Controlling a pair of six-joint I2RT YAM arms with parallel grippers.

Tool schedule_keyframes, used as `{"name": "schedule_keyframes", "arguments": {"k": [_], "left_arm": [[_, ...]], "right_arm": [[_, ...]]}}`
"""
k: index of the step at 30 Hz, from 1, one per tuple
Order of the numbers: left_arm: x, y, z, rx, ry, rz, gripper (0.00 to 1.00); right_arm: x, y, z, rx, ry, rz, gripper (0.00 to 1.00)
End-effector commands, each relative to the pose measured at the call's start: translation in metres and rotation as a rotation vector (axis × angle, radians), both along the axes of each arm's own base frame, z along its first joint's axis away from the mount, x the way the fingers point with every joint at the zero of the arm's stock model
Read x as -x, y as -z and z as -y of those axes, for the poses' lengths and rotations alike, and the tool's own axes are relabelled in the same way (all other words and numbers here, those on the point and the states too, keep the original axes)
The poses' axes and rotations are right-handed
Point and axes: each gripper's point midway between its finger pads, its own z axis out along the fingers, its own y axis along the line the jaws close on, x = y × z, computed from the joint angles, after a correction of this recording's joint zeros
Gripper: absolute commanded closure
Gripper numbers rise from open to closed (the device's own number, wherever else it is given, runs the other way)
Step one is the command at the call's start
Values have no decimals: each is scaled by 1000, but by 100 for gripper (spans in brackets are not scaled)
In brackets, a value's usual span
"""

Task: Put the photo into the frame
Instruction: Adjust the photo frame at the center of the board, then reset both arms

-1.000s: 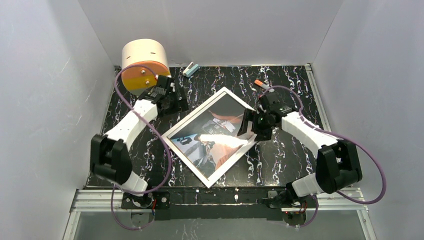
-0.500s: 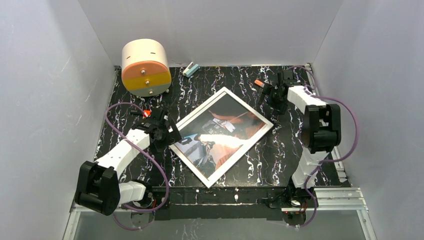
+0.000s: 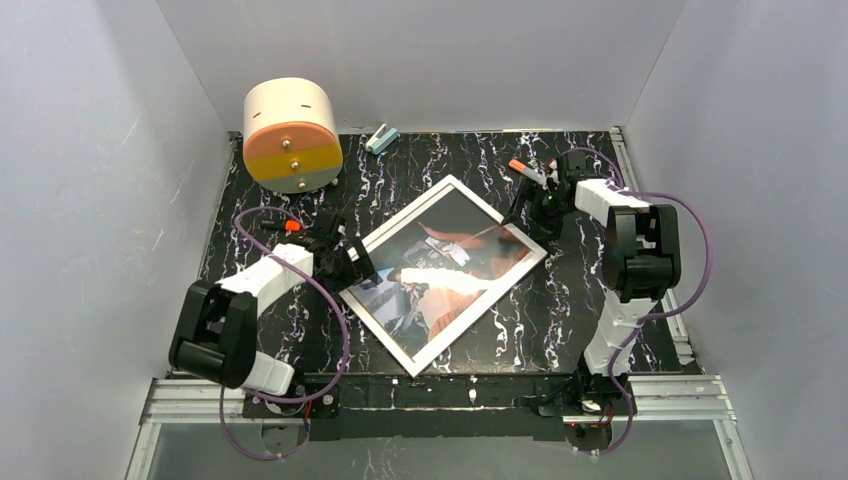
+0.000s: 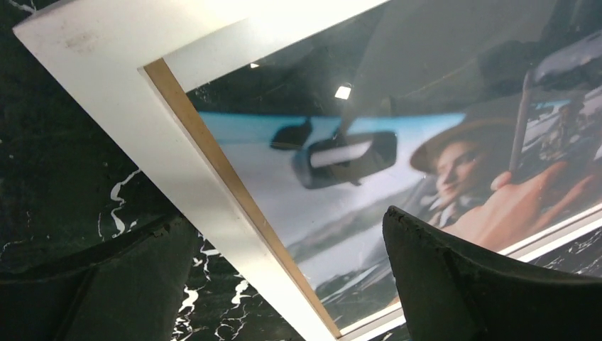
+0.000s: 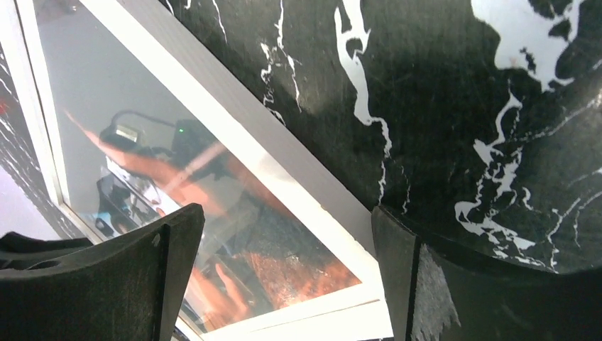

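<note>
The frame [image 3: 383,330] lies flat and cornerwise mid-table, with a white rim and a thin wood-coloured inner edge. The photo [image 3: 440,265], a person in a hat with orange tones, lies inside that rim. My left gripper [image 3: 350,262] hangs open at the frame's left corner. In the left wrist view the gripper [image 4: 284,224] straddles the rim [image 4: 142,121], one finger over the table and one over the photo [image 4: 284,177]. My right gripper [image 3: 527,205] is open over the upper right edge. In the right wrist view the gripper [image 5: 284,213] has the rim [image 5: 248,128] and photo [image 5: 234,249] between its fingers.
A cream and orange cylinder [image 3: 290,130] stands at the back left. A small pale blue item [image 3: 381,138] lies at the back edge. An orange-tipped marker [image 3: 522,168] lies behind the right gripper and a red-tipped one [image 3: 285,226] beside the left arm. White walls enclose the black marbled table [image 3: 560,310].
The left gripper has come forward from beside the cylinder to the frame's left corner. The right gripper swung off the frame to the back right, then returned to its upper right edge. The frame has not moved.
</note>
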Motion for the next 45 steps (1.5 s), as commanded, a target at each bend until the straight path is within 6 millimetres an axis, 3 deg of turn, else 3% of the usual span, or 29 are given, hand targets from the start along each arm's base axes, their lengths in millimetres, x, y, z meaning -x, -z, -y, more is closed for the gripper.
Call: {"name": "schedule_keyframes", "arguments": {"k": [1,10,14,20,25,31,35,38,41,45], "left_arm": [[-35,-14,30,127,68,83,2],[-111,-37,44,110,169,234,2],[-131,-36,53,126,203,242,2],[-154,-37,39,47,202,253,2],[-161,-55,12,-73,191,274,2],[-148,-101,-27,-242,160,352,2],[-129,-133,-43,-291,141,393,2],[-113,-159,-49,-287,118,456,2],[-96,-199,-60,-293,66,583,2],[-77,-251,-92,-387,-44,726,2]], "right_arm": [[32,-9,-12,-85,-15,-54,4],[77,-16,-21,-183,65,-108,7],[95,-11,-21,-196,110,-118,8],[98,-17,-23,-215,92,-105,9],[85,-31,7,-12,113,-33,8],[59,-96,50,198,242,221,6],[60,-152,81,310,361,409,5],[73,-192,100,362,442,531,5],[96,-226,117,400,513,636,4],[137,-260,133,433,574,724,1]]}}
